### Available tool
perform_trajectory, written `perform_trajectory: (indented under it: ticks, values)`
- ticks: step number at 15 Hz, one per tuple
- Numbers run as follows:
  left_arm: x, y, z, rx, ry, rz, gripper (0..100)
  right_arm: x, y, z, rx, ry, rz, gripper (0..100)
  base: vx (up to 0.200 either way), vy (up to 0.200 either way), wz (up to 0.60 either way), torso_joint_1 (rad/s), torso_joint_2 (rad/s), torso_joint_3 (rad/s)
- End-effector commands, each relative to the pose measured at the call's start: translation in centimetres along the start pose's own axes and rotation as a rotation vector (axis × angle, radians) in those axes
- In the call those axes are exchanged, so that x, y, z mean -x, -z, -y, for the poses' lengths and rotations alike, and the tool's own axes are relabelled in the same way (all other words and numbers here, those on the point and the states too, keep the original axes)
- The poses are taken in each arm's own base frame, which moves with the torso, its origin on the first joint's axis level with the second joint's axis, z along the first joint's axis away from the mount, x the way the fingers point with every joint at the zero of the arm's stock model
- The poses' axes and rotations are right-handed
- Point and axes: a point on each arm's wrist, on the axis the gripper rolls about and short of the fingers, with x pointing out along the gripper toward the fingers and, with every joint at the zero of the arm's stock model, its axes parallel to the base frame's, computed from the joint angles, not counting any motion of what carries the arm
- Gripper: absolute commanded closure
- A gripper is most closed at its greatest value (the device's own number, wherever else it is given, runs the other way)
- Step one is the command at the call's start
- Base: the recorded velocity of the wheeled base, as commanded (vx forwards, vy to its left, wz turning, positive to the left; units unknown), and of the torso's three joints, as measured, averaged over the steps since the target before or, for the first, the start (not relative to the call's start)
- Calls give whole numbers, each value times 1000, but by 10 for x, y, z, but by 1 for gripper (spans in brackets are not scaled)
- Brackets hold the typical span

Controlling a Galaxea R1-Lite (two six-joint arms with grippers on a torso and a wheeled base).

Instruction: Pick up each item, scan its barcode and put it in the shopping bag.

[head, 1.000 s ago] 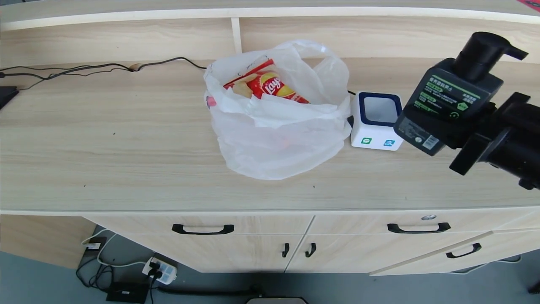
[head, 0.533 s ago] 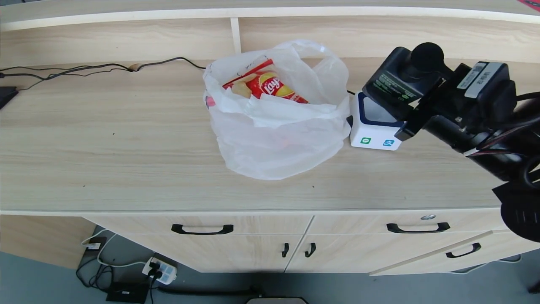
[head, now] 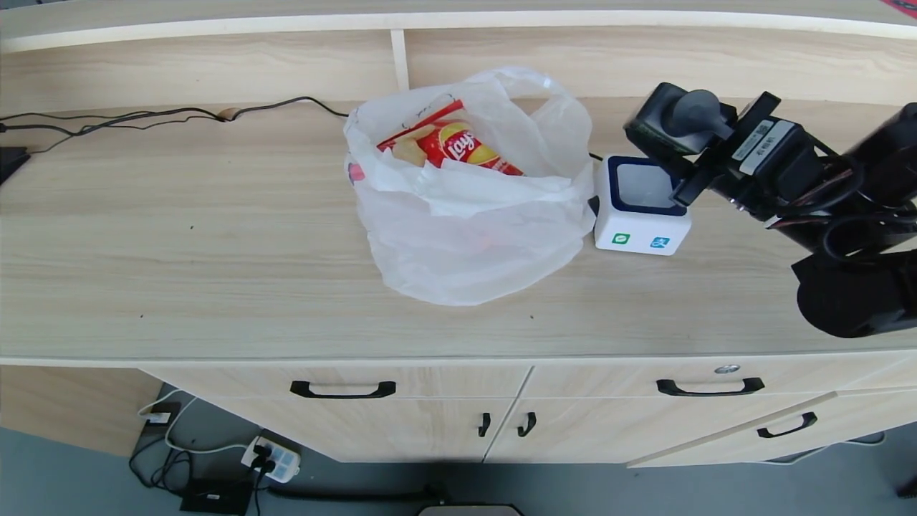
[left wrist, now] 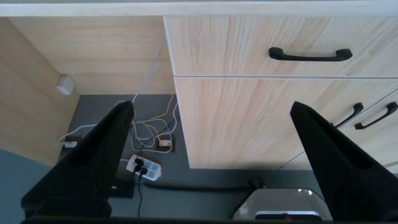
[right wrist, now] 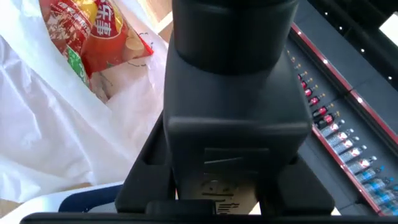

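Note:
My right gripper (head: 718, 149) is shut on a dark pump bottle (head: 655, 129), held with its pump top facing my head camera just above the far right edge of the scanner (head: 640, 208), a white cube with a blue-rimmed window. In the right wrist view the bottle (right wrist: 233, 106) sits between the fingers, above the scanner's rim (right wrist: 93, 199). Left of the scanner, and touching it, stands the white plastic shopping bag (head: 466, 222) with a red chips packet (head: 455, 143) inside. The wrist camera also catches the chips packet (right wrist: 93, 43) and the bag (right wrist: 43, 143). My left gripper (left wrist: 211, 168) hangs open below the counter, facing the drawers.
Black cables (head: 143, 115) run along the back left of the wooden counter (head: 179, 251). A dark object (head: 11, 161) lies at its left edge. A raised shelf wall (head: 215, 64) closes the back. Drawer handles (head: 342, 389) and a floor power strip (head: 276, 459) are below.
My right arm swung the bottle left and away, over the scanner, and turned it from the label showing to the pump top facing my head camera.

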Motion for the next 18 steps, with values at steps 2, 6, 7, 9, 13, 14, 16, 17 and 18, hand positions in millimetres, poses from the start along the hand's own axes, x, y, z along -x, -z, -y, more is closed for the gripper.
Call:
perform_trajectory:
  ticks: [2,6,7,9,13,14,16,17,18]
  values:
    - [0,0,0,7,1,-4,0,4,10,0,9,-5,-18,100,0,0,0,0,0,0]
    - [0,0,0,12,1,-4,0,31,26,0,21,-19,-116,100,0,0,0,0,0,0]
    - [0,0,0,0,-1,-2,0,31,26,-1,19,-21,-118,100,0,0,0,0,0,0]
    - [0,0,0,-14,1,1,0,31,25,-5,7,-31,-118,100,0,0,0,0,0,0]
    - [0,0,0,-11,1,-2,0,36,21,-8,-6,-36,-137,100,0,0,0,0,0,0]
    - [0,0,0,-11,1,-2,0,37,22,-8,-5,-36,-138,100,0,0,0,0,0,0]
    - [0,0,0,-13,1,-2,0,39,23,-6,-16,-21,-158,100,0,0,0,0,0,0]
    - [0,0,0,-13,1,-2,0,38,22,-5,-23,-17,-154,100,0,0,0,0,0,0]
    - [0,0,0,-13,1,-2,0,32,17,-10,-50,-24,-133,100,0,0,0,0,0,0]
